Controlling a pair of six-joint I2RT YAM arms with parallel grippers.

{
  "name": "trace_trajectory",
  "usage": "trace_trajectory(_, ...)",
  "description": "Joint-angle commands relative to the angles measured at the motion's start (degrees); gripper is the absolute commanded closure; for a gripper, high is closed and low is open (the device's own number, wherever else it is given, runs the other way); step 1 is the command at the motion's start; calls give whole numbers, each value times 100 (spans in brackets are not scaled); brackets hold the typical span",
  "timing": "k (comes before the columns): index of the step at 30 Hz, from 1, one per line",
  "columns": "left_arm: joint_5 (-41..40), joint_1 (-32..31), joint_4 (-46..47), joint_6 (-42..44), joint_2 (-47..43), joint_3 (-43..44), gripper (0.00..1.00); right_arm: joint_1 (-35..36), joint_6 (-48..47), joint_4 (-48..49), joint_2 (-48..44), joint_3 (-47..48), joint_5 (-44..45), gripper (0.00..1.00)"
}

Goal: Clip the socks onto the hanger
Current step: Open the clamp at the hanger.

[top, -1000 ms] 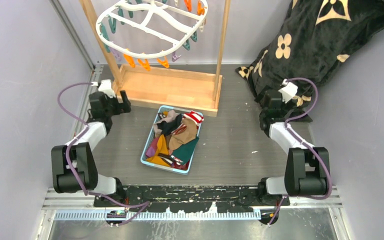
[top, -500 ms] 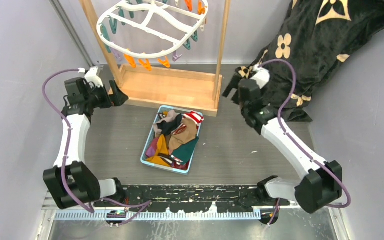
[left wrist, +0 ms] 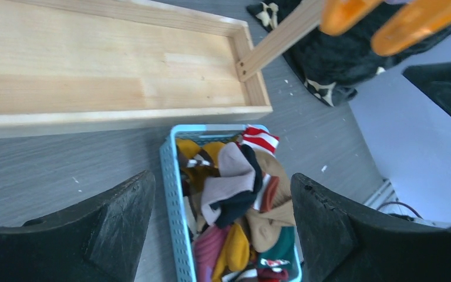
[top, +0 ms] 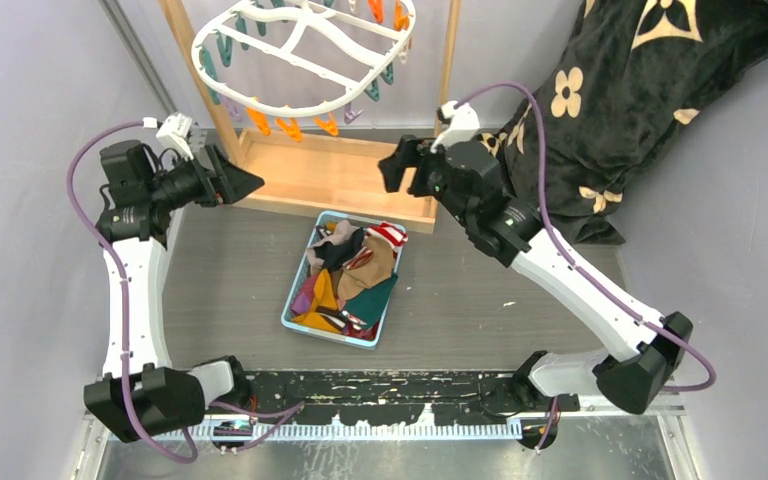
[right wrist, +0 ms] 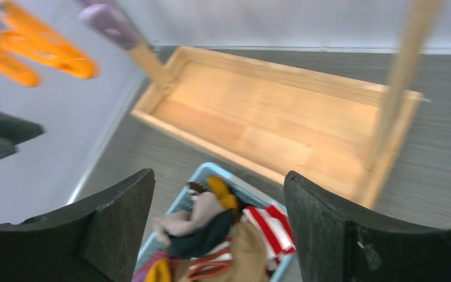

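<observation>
Left end effector and right end effector gape empty, aimed at socks. Hanger hangs at 12 o'clock.

The socks lay in a heap and the hanger hung up high on the wooden stand.
The socks were piled in a light blue basket just in front of the stand's flat base, with a red and white striped one at the end nearest the stand and a mustard one and a teal one farther from it. The white oval hanger hung tilted between the stand's two posts, above its base, with orange clips and teal clips dangling round its rim.
</observation>
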Motion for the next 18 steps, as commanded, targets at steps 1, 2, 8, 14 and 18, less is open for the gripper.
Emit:
trace_trajectory(1,563,-57,-144,-323,-410,133,18,228,-196,336,538,754,-1066,19)
trace_trajectory(2,554,-100,-147,-376,-457,155,20,301,-195,388,678,898,-1120,22)
trace_trajectory(8,312,-401,-149,-551,-605,420,26,1137,-760,823,1297,1435,-226,24)
trace_trajectory(14,22,-408,-333,-954,-493,1204,35,1706,-1394,2110,1586,1227,438,29)
trace_trajectory(18,-41,-403,-131,-1372,-486,1475,39,1731,-1450,2605,1839,1350,339,28)
